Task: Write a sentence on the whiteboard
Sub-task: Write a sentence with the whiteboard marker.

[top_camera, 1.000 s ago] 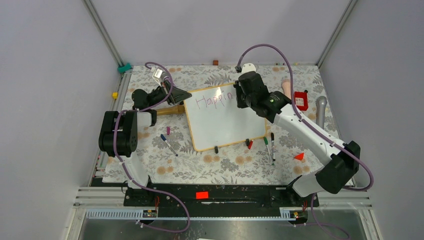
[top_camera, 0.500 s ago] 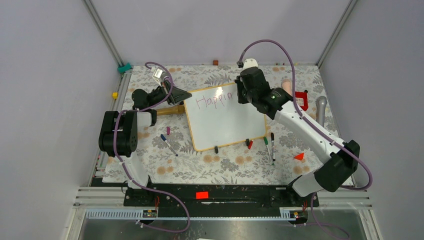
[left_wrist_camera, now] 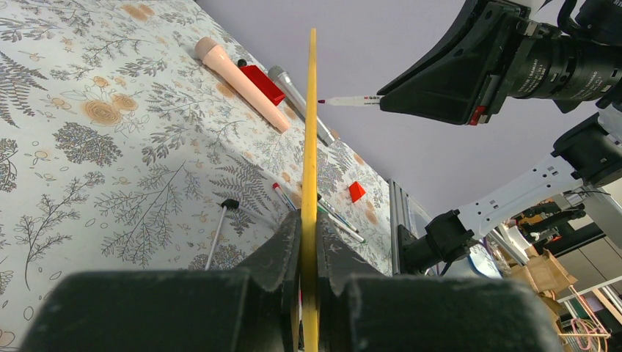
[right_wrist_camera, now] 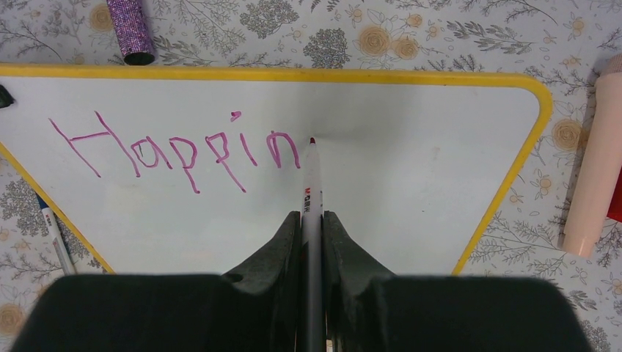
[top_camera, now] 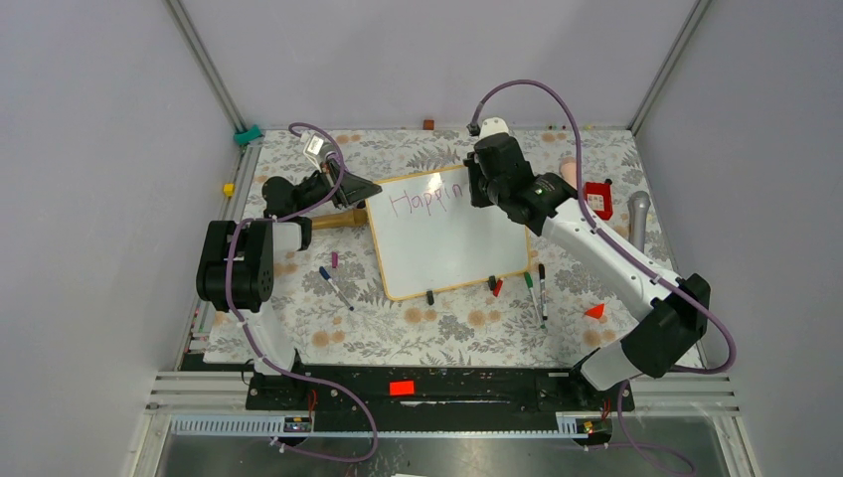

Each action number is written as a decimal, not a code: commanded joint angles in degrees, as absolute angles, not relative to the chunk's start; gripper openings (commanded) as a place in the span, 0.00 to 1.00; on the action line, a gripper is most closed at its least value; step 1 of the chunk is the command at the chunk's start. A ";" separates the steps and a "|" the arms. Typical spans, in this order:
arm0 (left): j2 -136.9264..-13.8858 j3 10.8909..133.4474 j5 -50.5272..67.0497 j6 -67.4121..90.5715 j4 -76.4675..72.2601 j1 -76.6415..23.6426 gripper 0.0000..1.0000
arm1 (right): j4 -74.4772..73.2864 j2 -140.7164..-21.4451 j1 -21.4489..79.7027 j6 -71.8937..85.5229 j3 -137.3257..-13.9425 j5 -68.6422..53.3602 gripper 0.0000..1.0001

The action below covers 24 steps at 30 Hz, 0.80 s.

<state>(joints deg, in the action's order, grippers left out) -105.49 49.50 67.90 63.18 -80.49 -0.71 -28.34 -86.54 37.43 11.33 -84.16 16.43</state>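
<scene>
1. The whiteboard [top_camera: 447, 234] lies near the middle of the flower-patterned bench [top_camera: 328, 333], somewhat toward the far edge, its corners turned askew to the bench edges.
2. The left fingers [left_wrist_camera: 308, 246] are clamped on the whiteboard's yellow rim [left_wrist_camera: 312, 147]; in the left wrist view the rim runs edge-on straight up between them. From above, this grip sits at the board's far-left corner.
3. The right fingers [right_wrist_camera: 312, 227] are closed on a pink marker [right_wrist_camera: 312, 187], which sticks out straight ahead between them, its red tip just right of the last letter written.
4. Whether the tip touches the board cannot be told from the right wrist view; in the left wrist view the tip stands a little apart from the board's edge.
5. The sentence [right_wrist_camera: 176, 150] so far reads "Happin" in magenta, along the board's far side, starting near the left-held corner. The rest of the board is bare white.
6. On the bench by its right edge lie a peach cylinder [right_wrist_camera: 590, 169], touching a red block [top_camera: 598, 199], and a grey microphone [top_camera: 638, 221].
7. Loose markers [top_camera: 535, 288] rest just off the board's near-right corner; a blue-capped marker [top_camera: 335, 287] lies to the board's left.
8. A glittery purple tube [right_wrist_camera: 130, 29] lies just beyond the far rim.
</scene>
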 commanded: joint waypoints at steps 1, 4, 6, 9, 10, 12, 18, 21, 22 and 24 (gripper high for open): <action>-104.88 51.26 72.11 61.52 -84.32 -1.67 0.00 | -29.38 -86.94 36.96 10.71 -85.77 16.68 0.00; -104.87 51.24 72.07 61.52 -84.29 -1.67 0.00 | -29.53 -87.37 36.98 10.91 -85.78 16.99 0.00; -104.82 51.16 72.20 61.53 -84.32 -1.69 0.00 | -29.57 -87.69 36.99 10.96 -85.78 17.35 0.00; -104.81 51.09 72.21 61.44 -84.33 -1.69 0.00 | -29.67 -88.01 37.00 11.26 -85.83 18.27 0.00; -104.85 51.07 72.17 61.44 -84.34 -1.68 0.00 | -29.79 -87.98 37.00 11.33 -85.86 18.74 0.00; -104.83 51.01 72.16 61.35 -84.34 -1.72 0.00 | -30.16 -88.09 36.93 11.49 -86.08 19.86 0.00; -104.74 50.90 72.29 61.27 -84.37 -1.68 0.00 | -30.53 -88.01 36.39 11.75 -85.85 21.90 0.00; -104.73 50.80 72.22 61.19 -84.38 -1.69 0.00 | -30.64 -87.95 36.23 11.78 -85.87 22.31 0.00; -104.75 50.74 72.24 61.17 -84.36 -1.67 0.00 | -30.60 -87.94 36.15 11.78 -85.93 22.28 0.00; -104.76 50.72 72.24 61.17 -84.37 -1.67 0.00 | -30.60 -88.05 36.12 11.85 -86.16 22.07 0.00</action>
